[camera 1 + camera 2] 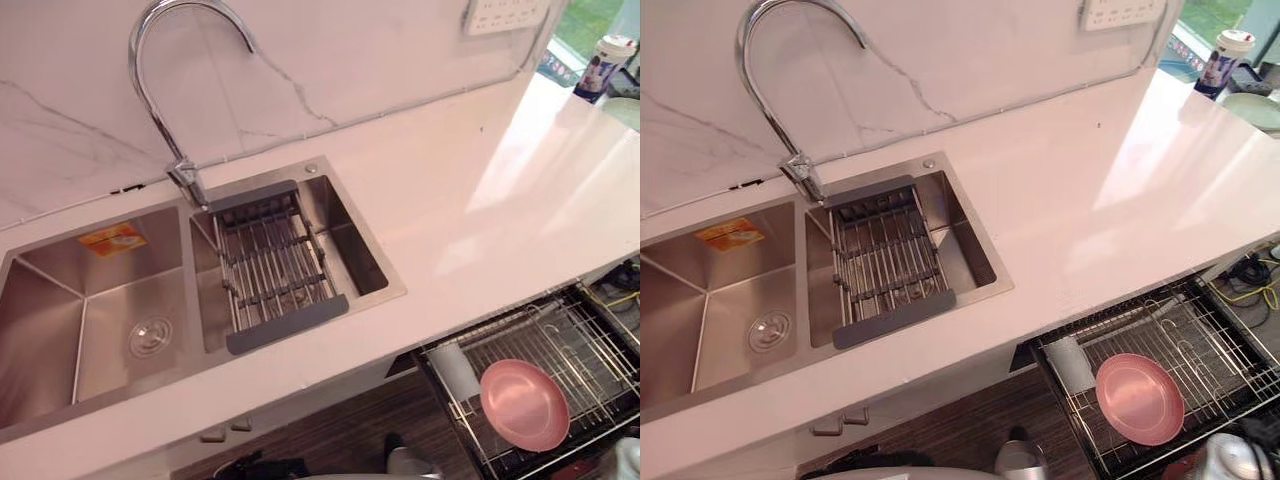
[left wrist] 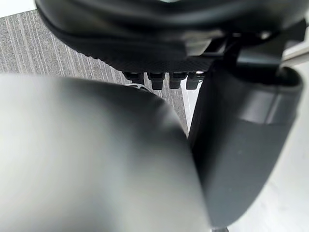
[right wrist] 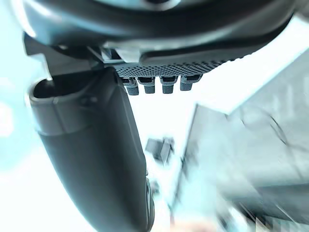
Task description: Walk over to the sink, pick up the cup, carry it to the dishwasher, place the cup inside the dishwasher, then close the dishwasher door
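Pale marble-look counter with matching backsplash spans both head views. Set into it is a stainless-steel double sink: left basin bare, right basin carrying a wire drain rack with grey end bars. Chrome gooseneck faucet stands behind the divider between the basins. Below the counter edge, on the robot's right, the dishwasher is open with its grey wire rack pulled out

In that rack:
- round pink plastic plate, leaning on the wires
- white cylindrical cup, on its side, just beside the plate on the sink side

Judgement: this is the task's cup, already placed, so closing the dishwasher is the step that remains

Handling (judgement): the cup looks light, rigid and smooth-walled, so probably slippery. Lying loose on its side, it may roll or rattle if the rack is jolted. If it needs re-seating, take it round the mid-wall with the thumb opposing the fingers, not by the rim

Left hand, own wrist view: thumb standing out, fingers relaxed, nothing held. Right hand, own wrist view: likewise slack and empty
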Tool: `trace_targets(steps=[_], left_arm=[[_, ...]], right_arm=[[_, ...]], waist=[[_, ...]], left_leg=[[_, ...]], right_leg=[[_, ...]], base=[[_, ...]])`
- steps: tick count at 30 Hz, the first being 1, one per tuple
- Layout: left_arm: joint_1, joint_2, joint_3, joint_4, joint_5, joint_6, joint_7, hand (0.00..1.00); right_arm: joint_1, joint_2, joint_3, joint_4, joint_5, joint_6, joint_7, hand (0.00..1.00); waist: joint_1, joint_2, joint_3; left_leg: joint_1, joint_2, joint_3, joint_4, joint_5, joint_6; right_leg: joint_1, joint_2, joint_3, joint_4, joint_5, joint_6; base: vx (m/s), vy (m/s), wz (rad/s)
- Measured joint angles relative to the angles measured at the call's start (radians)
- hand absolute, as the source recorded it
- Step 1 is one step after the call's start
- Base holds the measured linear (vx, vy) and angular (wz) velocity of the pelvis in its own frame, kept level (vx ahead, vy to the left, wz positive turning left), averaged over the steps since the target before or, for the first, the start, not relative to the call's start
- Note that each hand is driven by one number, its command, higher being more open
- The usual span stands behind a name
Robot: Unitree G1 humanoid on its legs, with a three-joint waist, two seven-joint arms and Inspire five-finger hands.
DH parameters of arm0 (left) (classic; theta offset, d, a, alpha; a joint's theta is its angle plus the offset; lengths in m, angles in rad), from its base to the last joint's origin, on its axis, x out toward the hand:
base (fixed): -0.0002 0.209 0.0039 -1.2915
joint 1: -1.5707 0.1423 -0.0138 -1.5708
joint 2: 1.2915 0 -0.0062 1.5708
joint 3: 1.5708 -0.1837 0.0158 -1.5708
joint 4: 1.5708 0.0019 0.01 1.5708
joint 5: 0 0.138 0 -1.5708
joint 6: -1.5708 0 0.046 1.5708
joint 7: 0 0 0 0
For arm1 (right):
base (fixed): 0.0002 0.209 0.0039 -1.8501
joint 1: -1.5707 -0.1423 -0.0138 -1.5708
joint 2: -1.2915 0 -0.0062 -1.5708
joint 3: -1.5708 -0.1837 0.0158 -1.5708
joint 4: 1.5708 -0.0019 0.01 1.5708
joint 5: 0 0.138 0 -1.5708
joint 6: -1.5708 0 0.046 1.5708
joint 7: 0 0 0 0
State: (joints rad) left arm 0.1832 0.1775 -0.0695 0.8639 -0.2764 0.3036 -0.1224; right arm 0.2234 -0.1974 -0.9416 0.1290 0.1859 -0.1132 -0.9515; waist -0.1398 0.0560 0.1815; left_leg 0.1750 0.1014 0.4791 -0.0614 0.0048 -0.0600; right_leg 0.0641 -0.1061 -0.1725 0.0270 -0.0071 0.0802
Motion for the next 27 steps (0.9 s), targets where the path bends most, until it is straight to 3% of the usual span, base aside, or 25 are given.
trace_targets(steps=[3, 4, 6, 8, 12, 13, 16, 22, 27], left_arm=[[-0.006, 0.001, 0.001, 0.013, -0.021, 0.005, 0.016, 1.00], [-0.009, 0.000, 0.001, 0.015, -0.023, 0.006, 0.016, 1.00], [-0.017, -0.005, 0.002, 0.026, -0.050, 0.011, 0.023, 1.00], [-0.033, -0.012, 0.002, 0.047, -0.062, 0.011, 0.033, 1.00], [-0.048, -0.021, 0.002, 0.062, -0.071, 0.001, 0.043, 1.00], [-0.053, -0.025, 0.003, 0.077, -0.081, -0.014, 0.051, 1.00], [-0.059, -0.026, 0.004, 0.081, -0.089, -0.032, 0.053, 1.00], [-0.057, -0.029, 0.026, 0.084, -0.099, -0.054, 0.058, 1.00], [-0.052, -0.035, 0.045, 0.075, -0.109, -0.070, 0.060, 1.00]], right_arm=[[0.012, 0.003, -0.083, 0.143, 0.262, -0.121, 0.052, 1.00], [0.014, 0.006, -0.093, 0.185, 0.324, -0.134, 0.077, 1.00], [0.025, 0.048, -0.114, 0.336, 0.625, -0.174, 0.257, 1.00], [0.026, 0.131, -0.096, 0.423, 0.781, -0.175, 0.421, 1.00], [0.025, 0.263, 0.017, 0.471, 0.848, -0.173, 0.594, 1.00], [0.021, 0.273, 0.101, 0.498, 0.849, -0.167, 0.681, 1.00], [0.059, 0.266, 0.182, 0.497, 0.819, -0.178, 0.792, 1.00], [0.086, 0.223, 0.380, 0.497, 0.811, -0.181, 0.909, 1.00], [0.071, 0.186, 0.470, 0.523, 0.812, -0.167, 0.983, 1.00]], waist=[[-0.020, -0.004, -0.010], [-0.022, -0.004, -0.010], [-0.026, -0.002, -0.022], [-0.026, 0.002, -0.028], [-0.023, 0.002, -0.029], [-0.019, 0.002, -0.029], [0.004, -0.006, -0.029], [0.022, -0.014, -0.027], [0.046, -0.016, -0.028]], left_leg=[[0.002, -0.001, 0.003, -0.003, 0.000, 0.000], [0.002, -0.001, 0.003, -0.003, 0.000, 0.000], [0.002, -0.001, 0.003, -0.004, 0.000, 0.000], [0.003, -0.001, 0.001, -0.004, 0.000, 0.000], [0.003, -0.003, -0.009, -0.005, 0.003, 0.001], [0.002, -0.009, -0.021, -0.008, 0.004, 0.004], [-0.002, -0.018, -0.049, -0.024, 0.016, 0.011], [-0.001, -0.019, -0.091, -0.024, 0.027, 0.012], [-0.011, -0.022, -0.149, -0.030, 0.041, 0.014]], right_leg=[[0.000, 0.000, -0.001, -0.002, 0.000, 0.000], [0.001, 0.000, -0.001, -0.002, 0.000, 0.000], [0.002, 0.000, -0.003, -0.005, 0.001, 0.001], [0.006, 0.000, -0.006, -0.007, 0.001, 0.000], [0.010, -0.003, -0.016, -0.009, 0.002, 0.001], [0.015, -0.009, -0.028, -0.010, 0.003, 0.003], [0.024, -0.017, -0.055, -0.017, 0.006, 0.008], [0.054, -0.018, -0.105, -0.030, 0.007, 0.010], [0.081, -0.019, -0.169, -0.041, 0.007, 0.010]], base=[[0.00, 0.000, 0.00], [0.00, 0.000, 0.00], [0.00, 0.000, 0.00], [-0.02, -0.003, 0.01], [-0.06, 0.000, 0.09], [-0.04, 0.011, 0.20], [-0.01, 0.012, 0.28], [-0.01, -0.013, 0.20], [-0.04, -0.023, 0.34]])
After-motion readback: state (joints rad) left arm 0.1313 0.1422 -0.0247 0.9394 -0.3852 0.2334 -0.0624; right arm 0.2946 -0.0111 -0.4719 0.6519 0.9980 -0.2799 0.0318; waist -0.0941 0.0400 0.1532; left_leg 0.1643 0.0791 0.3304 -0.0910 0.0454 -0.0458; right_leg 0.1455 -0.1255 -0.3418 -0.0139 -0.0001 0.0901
